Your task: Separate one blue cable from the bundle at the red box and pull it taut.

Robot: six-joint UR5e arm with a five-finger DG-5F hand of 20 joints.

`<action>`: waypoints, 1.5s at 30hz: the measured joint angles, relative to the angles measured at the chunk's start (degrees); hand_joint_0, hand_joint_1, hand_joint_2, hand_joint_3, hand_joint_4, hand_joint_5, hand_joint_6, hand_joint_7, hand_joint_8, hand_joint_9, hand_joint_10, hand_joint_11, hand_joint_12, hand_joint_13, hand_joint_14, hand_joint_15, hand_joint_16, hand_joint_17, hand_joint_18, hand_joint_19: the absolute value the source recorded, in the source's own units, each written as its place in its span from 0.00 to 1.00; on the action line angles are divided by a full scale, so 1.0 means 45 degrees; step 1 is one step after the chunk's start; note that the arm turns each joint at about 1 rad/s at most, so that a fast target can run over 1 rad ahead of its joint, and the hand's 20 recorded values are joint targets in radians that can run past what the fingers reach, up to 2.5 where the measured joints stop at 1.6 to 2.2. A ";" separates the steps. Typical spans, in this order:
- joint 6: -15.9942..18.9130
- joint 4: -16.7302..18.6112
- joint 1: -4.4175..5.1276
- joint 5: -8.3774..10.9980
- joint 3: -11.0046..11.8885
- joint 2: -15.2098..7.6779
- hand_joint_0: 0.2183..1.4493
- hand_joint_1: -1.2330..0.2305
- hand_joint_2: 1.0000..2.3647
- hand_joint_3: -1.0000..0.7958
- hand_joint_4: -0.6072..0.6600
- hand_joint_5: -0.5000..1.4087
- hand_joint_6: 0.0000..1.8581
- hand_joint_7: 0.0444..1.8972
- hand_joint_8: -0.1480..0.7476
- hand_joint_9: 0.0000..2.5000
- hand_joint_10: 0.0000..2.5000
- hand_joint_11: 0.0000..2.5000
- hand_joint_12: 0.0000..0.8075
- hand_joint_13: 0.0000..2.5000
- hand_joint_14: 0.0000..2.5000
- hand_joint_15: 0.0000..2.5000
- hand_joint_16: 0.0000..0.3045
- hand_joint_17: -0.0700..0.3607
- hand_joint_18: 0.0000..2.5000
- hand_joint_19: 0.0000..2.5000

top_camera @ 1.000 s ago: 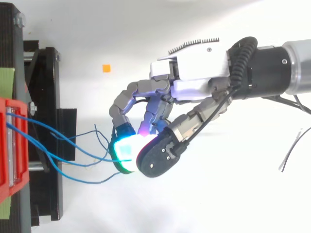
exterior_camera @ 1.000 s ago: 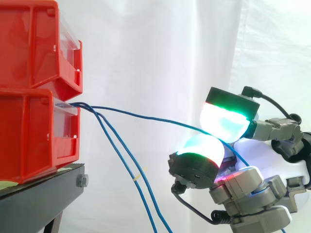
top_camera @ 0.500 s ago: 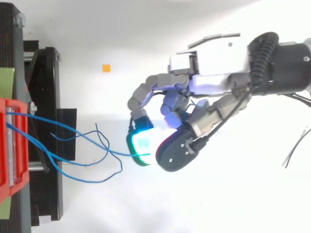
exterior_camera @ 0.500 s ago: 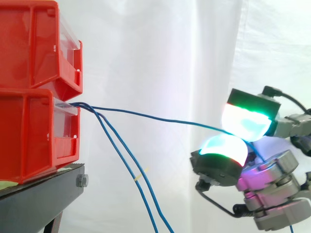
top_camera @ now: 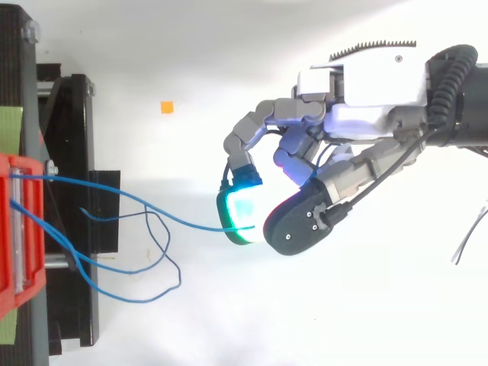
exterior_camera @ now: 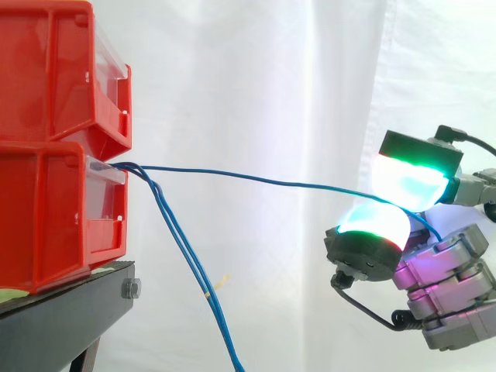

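You have the one thin blue cable (exterior_camera: 256, 180) leaving the front lip of the lower red plastic bin (exterior_camera: 54, 213) and running nearly level to the right, with only a slight sag, apart from the rest. Its far end goes in between two glowing cyan-green fingertip pads (exterior_camera: 409, 184) of the robot hand (top_camera: 358, 114). The pads are pressed together on it in a pinch, upper pad over lower in the side view; the other fingers are curled behind, with a magenta glow. From above you see the same cable cross from the bin's edge, over the stand and out to the pads with a gentle bend. The remaining blue cables (exterior_camera: 190, 263) leave the same spot on the bin and drop steeply past the stand, side by side; from above they lie in slack loops beside it. A second red plastic bin (exterior_camera: 54, 70) is stacked on the lower one, both on the black metal stand (exterior_camera: 70, 310). The hand is well apart from the bins, to the right. White curtain (exterior_camera: 256, 70) behind. Small orange square (top_camera: 166, 107) on the white floor, away from cables and hand
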 measured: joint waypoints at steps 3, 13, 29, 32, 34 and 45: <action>-0.0043 0.0014 0.0043 0.0079 -0.0004 0.0002 0.35 0.33 0.02 0.53 0.40 0.17 0.49 0.61 0.46 0.35 0.61 0.55 0.40 0.34 0.66 0.62 0.09 0.30 0.46 0.66; -0.0478 -0.0001 0.0227 0.0298 -0.0003 -0.0011 0.35 0.33 0.02 0.53 0.40 0.17 0.49 0.61 0.46 0.35 0.61 0.55 0.40 0.33 0.66 0.62 0.09 0.30 0.46 0.67; -0.1142 0.1194 0.0473 0.0439 -0.1025 -0.0015 0.35 0.33 0.02 0.53 0.40 0.17 0.49 0.61 0.46 0.35 0.62 0.55 0.40 0.33 0.66 0.62 0.09 0.30 0.46 0.67; -0.1214 0.1360 0.0510 0.0409 -0.1072 -0.0012 0.35 0.33 0.02 0.53 0.40 0.17 0.49 0.61 0.46 0.35 0.62 0.55 0.40 0.33 0.66 0.61 0.09 0.30 0.46 0.67; -0.1299 0.1415 0.0535 0.0403 -0.1081 -0.0013 0.35 0.33 0.02 0.53 0.41 0.17 0.49 0.61 0.47 0.35 0.62 0.55 0.40 0.34 0.66 0.61 0.09 0.30 0.46 0.66; -0.1494 0.1474 0.0563 0.0418 -0.1088 -0.0010 0.35 0.32 0.02 0.54 0.42 0.18 0.49 0.62 0.47 0.36 0.64 0.54 0.42 0.35 0.66 0.61 0.10 0.32 0.48 0.66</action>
